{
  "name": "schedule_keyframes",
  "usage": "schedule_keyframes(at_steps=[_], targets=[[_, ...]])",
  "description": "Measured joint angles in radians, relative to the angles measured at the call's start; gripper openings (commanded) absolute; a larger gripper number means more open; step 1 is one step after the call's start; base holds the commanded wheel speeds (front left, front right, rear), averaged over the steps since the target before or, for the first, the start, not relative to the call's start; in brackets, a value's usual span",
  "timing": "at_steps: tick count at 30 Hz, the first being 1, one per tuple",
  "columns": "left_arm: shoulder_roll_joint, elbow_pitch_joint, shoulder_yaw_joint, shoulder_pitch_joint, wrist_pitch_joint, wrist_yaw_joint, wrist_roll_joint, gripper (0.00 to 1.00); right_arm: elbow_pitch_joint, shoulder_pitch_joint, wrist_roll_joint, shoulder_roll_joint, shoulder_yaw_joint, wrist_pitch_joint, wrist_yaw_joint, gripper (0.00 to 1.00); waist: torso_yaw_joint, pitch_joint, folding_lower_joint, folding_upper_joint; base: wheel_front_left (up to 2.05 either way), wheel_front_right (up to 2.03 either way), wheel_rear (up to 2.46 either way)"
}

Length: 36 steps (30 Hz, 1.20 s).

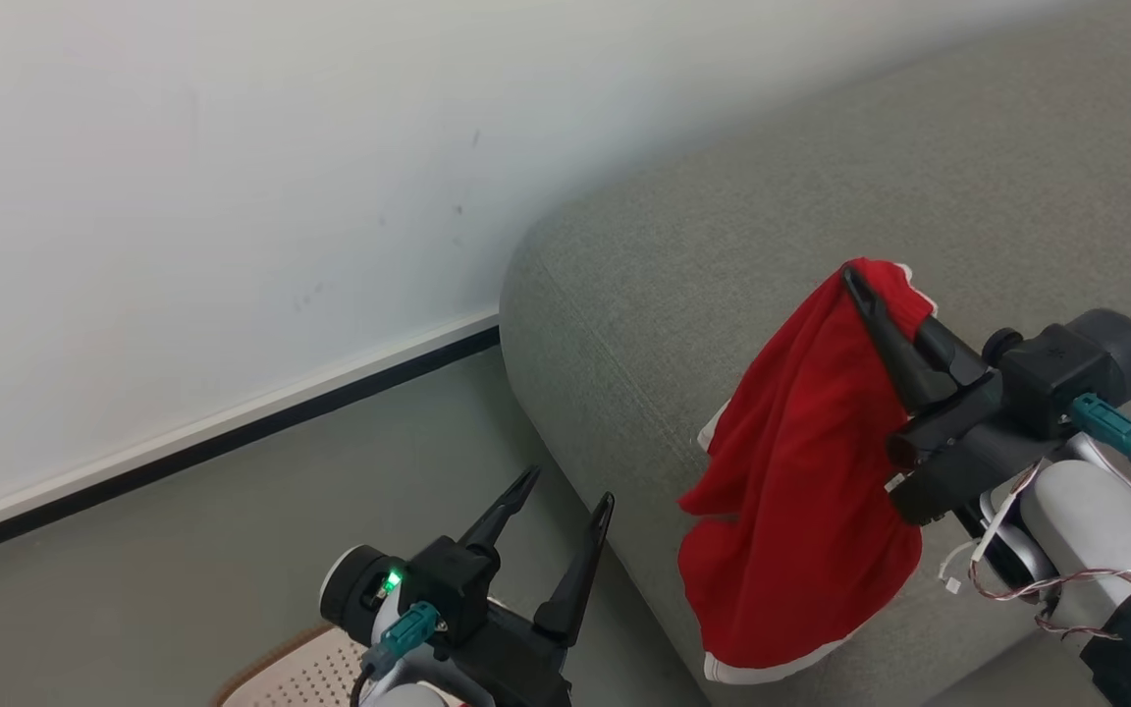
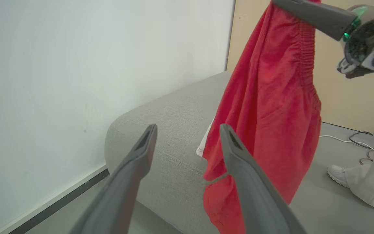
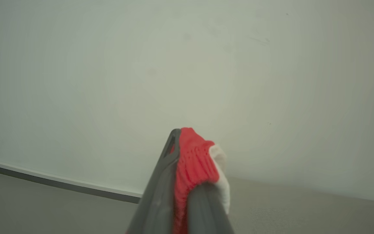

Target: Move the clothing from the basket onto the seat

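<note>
A red garment with white trim, the clothing [image 1: 801, 481], hangs from my right gripper [image 1: 865, 285], which is shut on its elastic waistband above the grey seat [image 1: 723, 245]. The right wrist view shows red ribbed cloth [image 3: 195, 162] pinched between the two dark fingers. My left gripper [image 1: 565, 491] stands open with nothing in it, low beside the seat's rounded end; its wrist view shows the hanging clothing [image 2: 268, 113] just beyond its right finger. A corner of the cream perforated basket [image 1: 305, 673] with a brown rim peeks out under the left arm.
A white wall [image 1: 212, 196] with a dark baseboard runs behind the seat. Grey floor [image 1: 232, 550] lies left of it. In the left wrist view a person's white shoe [image 2: 338, 172] and pale trouser leg stand on the floor, beside loose cables [image 2: 359, 139].
</note>
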Motion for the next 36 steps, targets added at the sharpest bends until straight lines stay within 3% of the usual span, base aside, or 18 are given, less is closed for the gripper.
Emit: schedule_keyframes(at_steps=[8,18,27,36], targets=[[0.001,-0.032,-0.028,-0.011,0.011,0.009,0.032,1.00,0.026,-0.109,-0.007,-0.015,-0.025,0.003,0.019,0.00,-0.010,0.073,0.0000,0.0001,0.00,0.00,0.00],[0.010,-0.102,-0.040,-0.072,0.034,0.016,0.070,1.00,0.131,-0.445,0.031,-0.021,-0.118,0.038,0.063,0.00,0.021,0.192,0.0001,0.0001,0.00,0.00,0.00],[0.024,-0.180,-0.038,-0.149,0.049,0.017,0.109,1.00,0.283,-0.678,0.037,-0.102,-0.168,0.081,0.076,0.00,0.079,0.308,0.0002,0.0002,0.00,0.00,0.00],[0.045,-0.247,-0.030,-0.211,0.079,0.025,0.133,1.00,0.424,-0.739,0.042,-0.149,-0.200,0.088,0.084,0.00,0.122,0.436,0.0002,0.0002,0.00,0.00,0.00]])
